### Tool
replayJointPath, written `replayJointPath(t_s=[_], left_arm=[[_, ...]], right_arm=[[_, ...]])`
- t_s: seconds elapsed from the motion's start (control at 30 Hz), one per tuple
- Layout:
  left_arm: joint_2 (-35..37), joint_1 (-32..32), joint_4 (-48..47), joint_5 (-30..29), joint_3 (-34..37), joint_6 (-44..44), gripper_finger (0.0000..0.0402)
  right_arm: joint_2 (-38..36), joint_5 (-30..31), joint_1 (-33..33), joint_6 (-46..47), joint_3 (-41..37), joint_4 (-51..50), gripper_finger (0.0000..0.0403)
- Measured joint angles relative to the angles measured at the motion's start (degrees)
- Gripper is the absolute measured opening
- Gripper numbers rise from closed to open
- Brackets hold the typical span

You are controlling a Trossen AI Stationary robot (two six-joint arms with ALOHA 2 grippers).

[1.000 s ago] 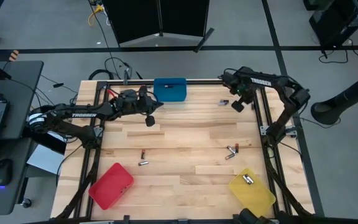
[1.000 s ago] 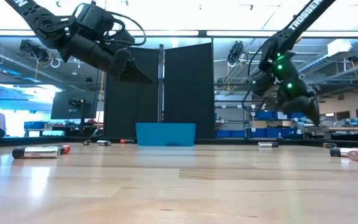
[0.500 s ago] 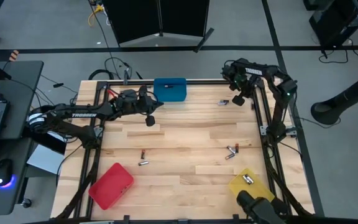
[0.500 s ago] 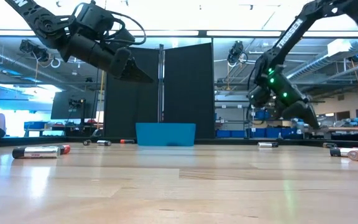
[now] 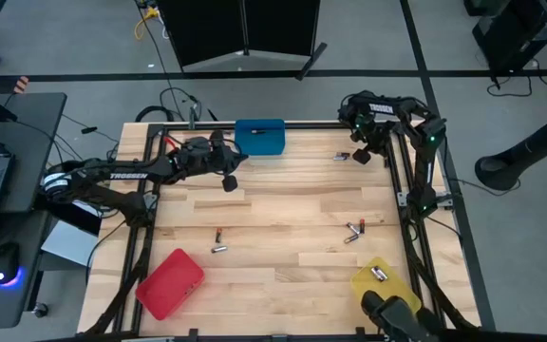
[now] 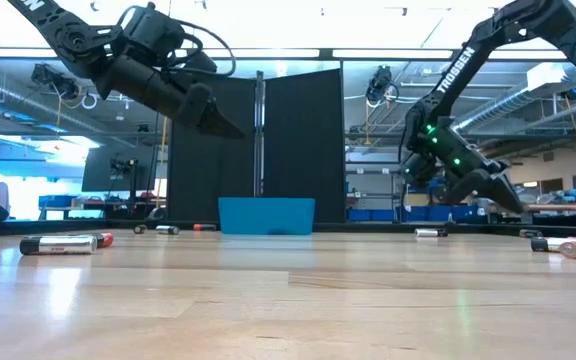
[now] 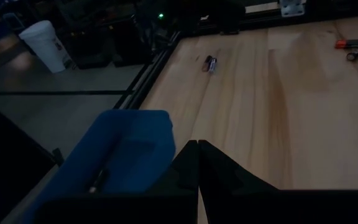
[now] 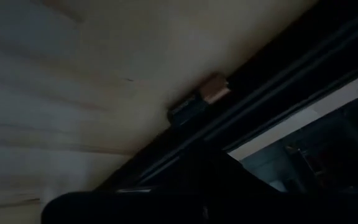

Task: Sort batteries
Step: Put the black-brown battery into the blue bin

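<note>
Seen from above, a wooden table (image 5: pixel 273 275) framed by dark rails (image 5: pixel 395 180); going left to right: a red bin (image 5: pixel 170 283) sits at the near left corner, tilted toward the table's edge; the left arm (image 5: pixel 122 176) reaches in from the left rail, stretched almost level above the boards, and the left gripper (image 5: pixel 229 184) hangs in the air just beside the blue bin (image 5: pixel 259 136), fingers pressed together and holding nothing (its own camera shows the two dark tips meeting in a point over bare wood); the blue bin stands against the far rail with one dark battery (image 7: pixel 97 180) inside; two batteries (image 5: pixel 219 241) lie on the left-centre boards, with broad open wood around them and across the whole middle of the table; three more batteries (image 5: pixel 353 231) lie together right of centre; two batteries rest near the far right corner; the right arm (image 5: pixel 424 152) folds high over the right rail, elbow up, and the right gripper (image 5: pixel 361 156) points down just beside those two batteries, fingers shut and empty; a copper-ended battery (image 8: pixel 197 102) lies against the dark rail in its wrist view; a yellow bin (image 5: pixel 385 290) at the near right corner holds one battery (image 5: pixel 380 275).
</note>
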State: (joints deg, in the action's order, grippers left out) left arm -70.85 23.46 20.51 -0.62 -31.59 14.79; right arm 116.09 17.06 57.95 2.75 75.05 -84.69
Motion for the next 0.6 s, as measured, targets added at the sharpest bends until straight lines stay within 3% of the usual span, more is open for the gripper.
replayJointPath(t_s=[0.17, 0.3, 0.6], left_arm=[[0.0, 0.0, -0.3, -0.4, 0.0, 0.0, 0.0011], [0.0, 0.0, -1.7, -0.5, 0.0, -0.2, 0.0011], [0.0, 0.0, -2.3, -1.1, 0.0, -1.6, 0.0011]], right_arm=[[-3.6, 2.0, -3.7, 5.1, 0.0, -0.1, 0.0007], [-8.8, 6.9, -8.2, 17.8, -3.1, 3.0, 0.0007], [-27.9, 1.7, -16.5, 41.3, -27.4, 25.6, 0.0011]])
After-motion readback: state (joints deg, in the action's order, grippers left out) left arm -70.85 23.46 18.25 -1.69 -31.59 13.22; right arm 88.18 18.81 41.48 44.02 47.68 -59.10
